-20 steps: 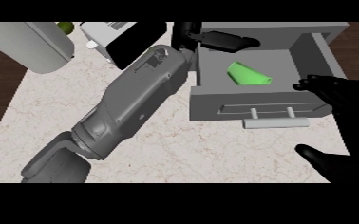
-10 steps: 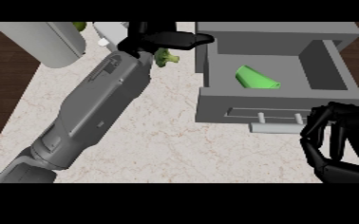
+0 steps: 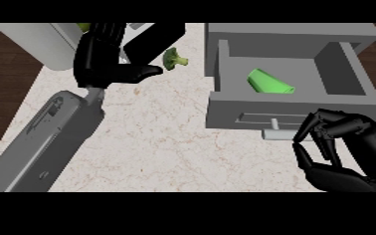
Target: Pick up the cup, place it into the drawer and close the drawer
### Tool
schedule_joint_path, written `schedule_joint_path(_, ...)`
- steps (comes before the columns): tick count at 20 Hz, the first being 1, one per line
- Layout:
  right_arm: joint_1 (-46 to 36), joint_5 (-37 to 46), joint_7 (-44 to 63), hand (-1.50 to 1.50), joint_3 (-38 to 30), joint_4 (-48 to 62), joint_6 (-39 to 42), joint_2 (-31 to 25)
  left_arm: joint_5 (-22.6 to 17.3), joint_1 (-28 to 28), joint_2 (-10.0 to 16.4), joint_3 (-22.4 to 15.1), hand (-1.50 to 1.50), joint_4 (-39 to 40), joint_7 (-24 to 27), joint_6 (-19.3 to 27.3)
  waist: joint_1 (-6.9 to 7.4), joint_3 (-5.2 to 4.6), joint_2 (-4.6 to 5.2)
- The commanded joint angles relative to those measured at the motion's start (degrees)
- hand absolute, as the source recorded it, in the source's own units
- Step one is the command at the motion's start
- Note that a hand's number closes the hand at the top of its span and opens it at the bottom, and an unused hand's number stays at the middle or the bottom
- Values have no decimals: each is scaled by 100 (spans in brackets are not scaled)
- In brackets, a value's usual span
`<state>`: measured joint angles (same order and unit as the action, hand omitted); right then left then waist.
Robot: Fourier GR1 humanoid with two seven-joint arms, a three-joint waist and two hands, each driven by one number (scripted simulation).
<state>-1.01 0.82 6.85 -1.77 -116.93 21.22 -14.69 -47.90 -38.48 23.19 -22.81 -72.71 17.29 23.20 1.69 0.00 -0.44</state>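
The green cup [image 3: 270,82] lies on its side inside the open grey drawer [image 3: 220,69] at the upper right. My left hand [image 3: 106,59] is to the left of the drawer, over the counter's back edge. It is open and holds nothing, its fingers pointing up and its thumb sticking out to the right. My right hand [image 3: 330,149] is at the lower right, in front of the drawer's front panel. Its fingers are curled, with the fingertips close to the small handle [image 3: 277,131]. I cannot tell whether they touch it.
A small piece of broccoli [image 3: 175,58] lies on the marble counter [image 3: 169,139] between my left hand and the drawer. A pale grey appliance [image 3: 40,45] stands at the back left, with dark floor beyond the counter's left edge.
My left arm has pulled back from the drawer to the left, leaving the cup inside. My right hand has come in toward the drawer's front and curled its fingers.
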Motion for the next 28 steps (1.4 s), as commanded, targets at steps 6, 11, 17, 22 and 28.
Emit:
schedule_joint_path(6, -188, 2367, -1125, 150, 892, 634, -121, -559, -93, 1483, 603, 330, -150, -930, 218, -582, 7, 1, 35)
schedule_joint_path(11, -467, 3533, -1216, 150, 1504, 1515, -698, -419, -300, 2245, 1148, 722, -150, -1494, 90, -1055, 17, 1, 34)
schedule_joint_path(17, -1192, 3832, -2244, -150, 1226, 3558, -1150, -365, -57, 2697, 787, 930, -150, -1533, 446, -1321, -67, 4, 54)
schedule_joint_path(22, -1855, 4606, -1823, -150, 1634, 4597, -1593, 249, -94, 3228, 1046, 1371, -150, -1149, 673, -2217, -58, 0, 60)
schedule_joint_path(28, -2687, 4681, -2470, -150, 1118, 6279, -1847, 291, -192, 3297, 1158, 1946, -150, -1382, 160, -2513, -82, 3, 55)
